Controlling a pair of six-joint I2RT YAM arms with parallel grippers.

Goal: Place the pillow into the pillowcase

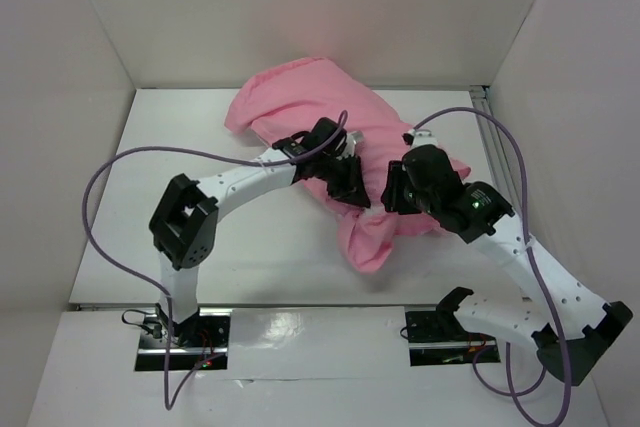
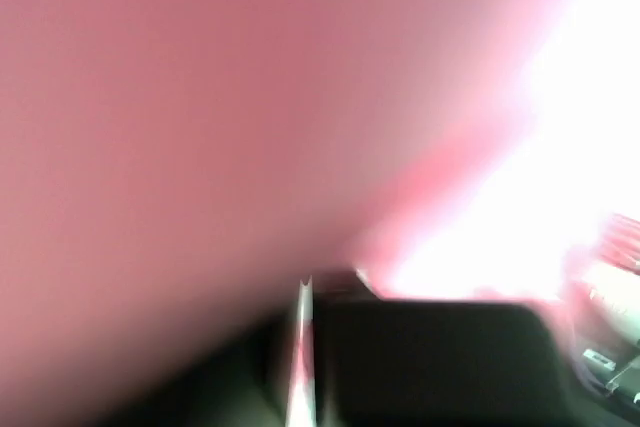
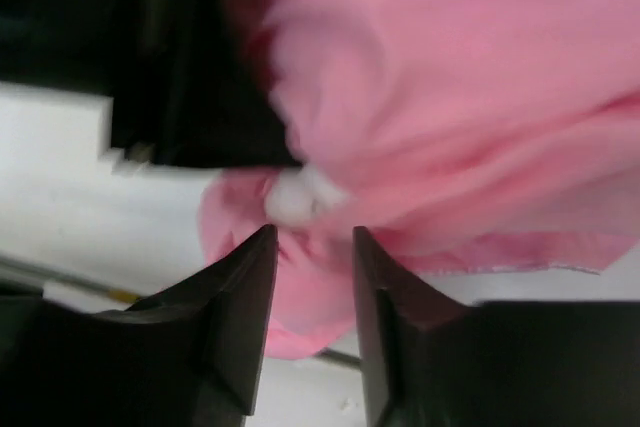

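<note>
Nearest the bases, the pillowcase ends in a loose tail. Right gripper: jaws narrowly parted, nothing clamped; a white nub of pillow pokes out just ahead of it. Left gripper is pressed into cloth, opening unreadable. The stuffed bulk runs diagonally away, far-left.
</note>
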